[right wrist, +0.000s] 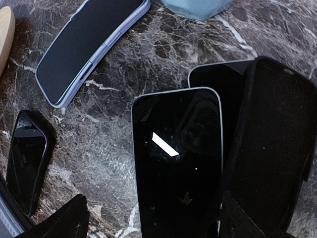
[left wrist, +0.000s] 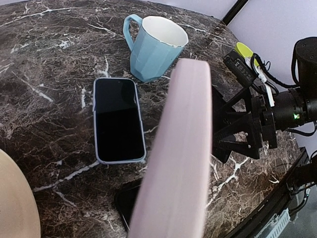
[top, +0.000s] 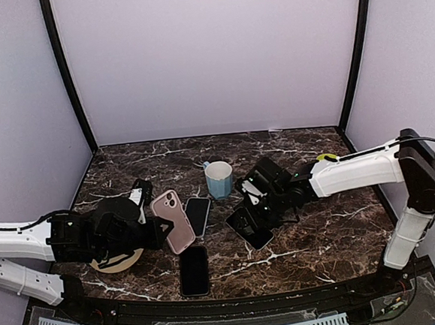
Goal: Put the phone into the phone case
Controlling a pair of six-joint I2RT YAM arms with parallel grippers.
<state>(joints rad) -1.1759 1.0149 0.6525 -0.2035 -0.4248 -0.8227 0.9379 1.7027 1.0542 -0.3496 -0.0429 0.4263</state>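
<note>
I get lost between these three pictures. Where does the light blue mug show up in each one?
Top external: the light blue mug stands mid-table, between the two arms.
Left wrist: the mug is at top centre, with its handle to the left.
Right wrist: only the mug's base shows, cut off by the top edge.
Shared landmark: the phone with the pale rim, lying flat near the mug.

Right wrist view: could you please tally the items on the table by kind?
Phones: 4 (lavender-cased phone, black phone, silver-rimmed phone, half-hidden phone)
Black case: 1
Blue mug: 1
Wooden disc: 1
Total: 7
</note>
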